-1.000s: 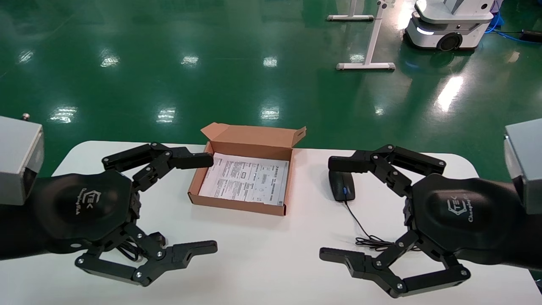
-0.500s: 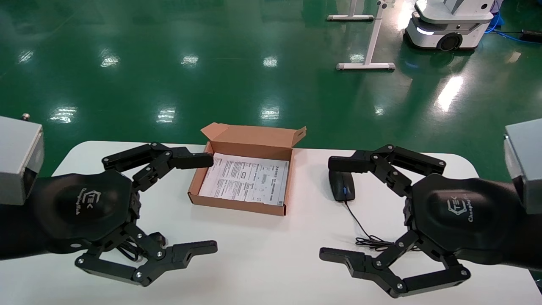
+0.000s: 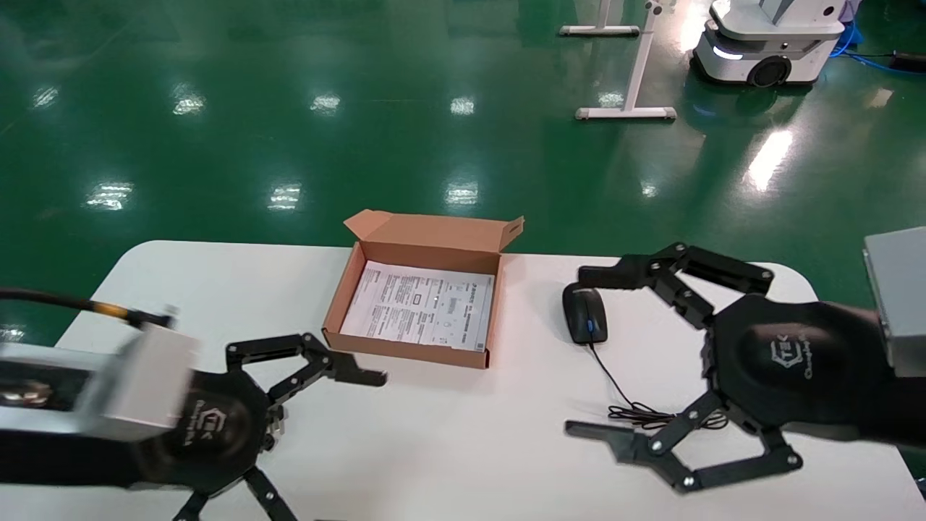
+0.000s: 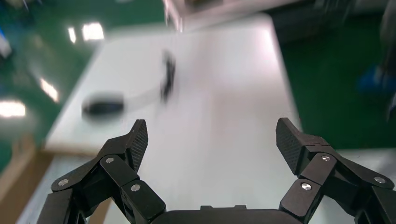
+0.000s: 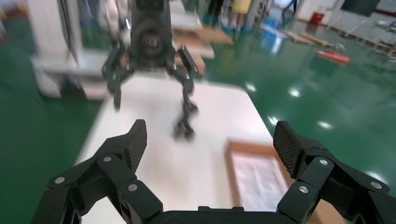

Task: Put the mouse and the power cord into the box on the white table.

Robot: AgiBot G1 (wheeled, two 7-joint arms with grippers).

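Observation:
The brown box (image 3: 419, 312) lies open at the middle of the white table (image 3: 470, 449), a printed sheet on its bottom. The black mouse (image 3: 584, 315) sits right of it, its thin wire trailing to a small coil near my right gripper (image 3: 584, 353), which hovers open and empty beside the mouse. My left gripper (image 4: 212, 140) is open and empty, high over the table's near left. In the head view the power cord is hidden. A dark blurred shape (image 5: 184, 128) on the table below the left gripper may be it.
A white mobile robot (image 3: 767, 36) and a white stand base (image 3: 626, 112) are on the green floor far behind the table. The table's rounded far corners lie close to both arms. The box's lid flap stands up at its far side.
My left arm has swung down toward the near left edge and turned, leaving the box's left side. My right gripper has shifted slightly right, uncovering the mouse's far end.

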